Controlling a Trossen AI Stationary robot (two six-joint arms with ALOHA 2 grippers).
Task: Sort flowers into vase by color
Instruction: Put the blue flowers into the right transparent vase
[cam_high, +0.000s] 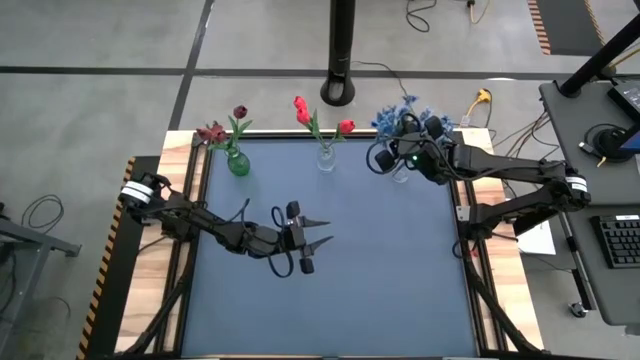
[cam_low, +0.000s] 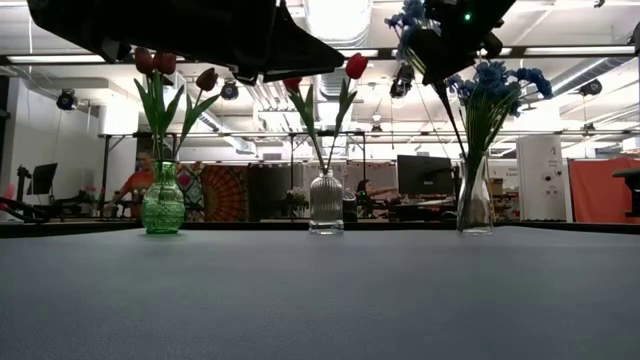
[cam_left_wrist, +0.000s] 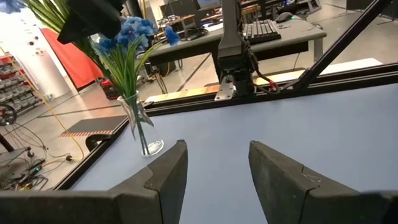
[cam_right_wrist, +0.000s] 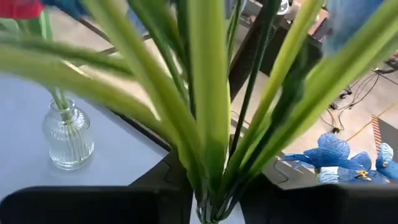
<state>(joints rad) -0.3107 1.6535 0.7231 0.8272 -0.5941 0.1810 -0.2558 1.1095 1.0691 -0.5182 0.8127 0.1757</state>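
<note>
Three vases stand in a row by the table's far edge. The green vase (cam_high: 238, 162) (cam_low: 162, 205) holds maroon blooms (cam_high: 212, 133). The ribbed clear vase (cam_high: 326, 158) (cam_right_wrist: 67, 137) holds red tulips (cam_high: 300, 108) (cam_low: 355, 66). A tall clear vase (cam_low: 474, 205) (cam_left_wrist: 144, 127) holds blue flowers (cam_high: 395, 118) (cam_low: 495, 85). My right gripper (cam_high: 400, 158) (cam_right_wrist: 214, 186) is at the blue bunch, shut around its green stems. My left gripper (cam_high: 315, 243) (cam_left_wrist: 217, 168) hovers open over the middle of the mat, holding nothing. My right gripper pinches the blue bunch's green stems (cam_right_wrist: 208, 155) between its two fingers, just below where the leaves fan out. It comes roughly level from the table's right side, across the stems. The stems stand upright, their lower ends in the tall clear vase; the exact contact is hidden by leaves.
A black pole base (cam_high: 340, 90) stands just beyond the far edge. Wooden borders (cam_high: 185, 170) frame the blue mat (cam_high: 380, 290), which lies open in its near half. A desk with a keyboard (cam_high: 620, 240) is off to the right.
</note>
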